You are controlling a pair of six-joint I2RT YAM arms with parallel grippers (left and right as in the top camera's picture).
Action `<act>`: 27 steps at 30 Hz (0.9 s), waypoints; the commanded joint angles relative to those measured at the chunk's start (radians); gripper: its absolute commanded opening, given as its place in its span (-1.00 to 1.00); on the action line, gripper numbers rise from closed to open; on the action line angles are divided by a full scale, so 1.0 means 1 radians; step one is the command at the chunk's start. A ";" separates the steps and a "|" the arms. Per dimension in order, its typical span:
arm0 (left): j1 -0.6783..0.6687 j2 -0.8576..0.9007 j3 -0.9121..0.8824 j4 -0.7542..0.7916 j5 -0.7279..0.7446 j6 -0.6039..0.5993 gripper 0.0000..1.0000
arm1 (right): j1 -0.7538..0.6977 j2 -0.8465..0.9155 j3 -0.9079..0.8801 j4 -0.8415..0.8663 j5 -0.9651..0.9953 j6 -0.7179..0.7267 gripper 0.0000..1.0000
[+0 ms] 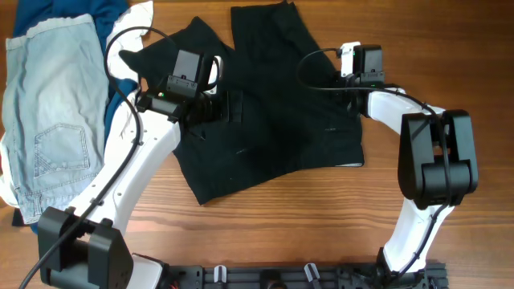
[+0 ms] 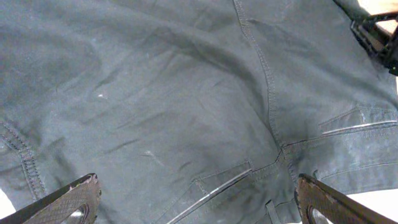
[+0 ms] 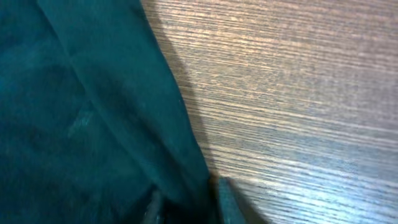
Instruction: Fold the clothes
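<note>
The black garment [image 1: 273, 104] lies spread flat on the wooden table, its two wide legs pointing to the far side. My left gripper [image 1: 231, 105] hovers over its left half, open and empty; in the left wrist view [image 2: 199, 194] the two fingers stand wide apart above the black fabric [image 2: 186, 93] with its seams and pocket edges. My right gripper [image 1: 348, 87] sits at the garment's right edge. In the right wrist view its fingers [image 3: 193, 205] are close together on the fabric's edge [image 3: 93, 112], low on the table. The white tag is hidden.
Light-blue denim shorts [image 1: 48, 112] lie at the left of the table, with a navy garment [image 1: 100, 20] and a white garment [image 1: 138, 16] behind them. Bare wood [image 1: 321, 217] lies in front of the black garment. The right arm's gripper shows at the left wrist view's top right [image 2: 379, 34].
</note>
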State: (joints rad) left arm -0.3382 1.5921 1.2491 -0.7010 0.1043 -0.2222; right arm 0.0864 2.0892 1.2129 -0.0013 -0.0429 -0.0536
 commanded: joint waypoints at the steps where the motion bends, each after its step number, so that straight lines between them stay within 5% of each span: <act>1: 0.000 0.013 -0.005 -0.001 -0.009 0.013 1.00 | -0.012 0.019 0.018 -0.032 0.062 0.113 -0.89; 7: 0.000 0.013 -0.005 0.000 -0.009 0.012 1.00 | -0.199 -0.039 0.018 -0.245 0.053 0.491 -0.92; 12: 0.000 0.013 -0.005 0.000 -0.009 0.005 1.00 | -0.356 -0.182 0.018 -0.369 -0.204 0.333 -0.91; 14: 0.000 0.013 -0.005 0.000 -0.009 0.005 1.00 | -0.314 -0.273 0.018 -0.378 -0.196 0.141 -0.51; 15: 0.000 0.013 -0.005 0.000 -0.009 0.006 1.00 | -0.283 -0.307 0.018 -0.377 -0.164 0.098 -0.19; 18: 0.000 0.013 -0.005 0.000 -0.009 0.006 1.00 | -0.184 -0.366 0.018 -0.310 -0.099 0.027 0.36; 21: 0.000 0.013 -0.005 0.000 -0.009 0.006 1.00 | -0.099 -0.344 0.018 -0.196 -0.035 -0.004 0.57; 27: 0.000 0.013 -0.006 -0.018 -0.045 0.005 1.00 | -0.032 -0.154 0.021 0.120 0.073 -0.021 0.68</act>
State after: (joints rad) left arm -0.3382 1.5925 1.2491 -0.7082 0.1009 -0.2226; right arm 0.0521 1.8217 1.2331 0.0376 -0.0418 -0.0483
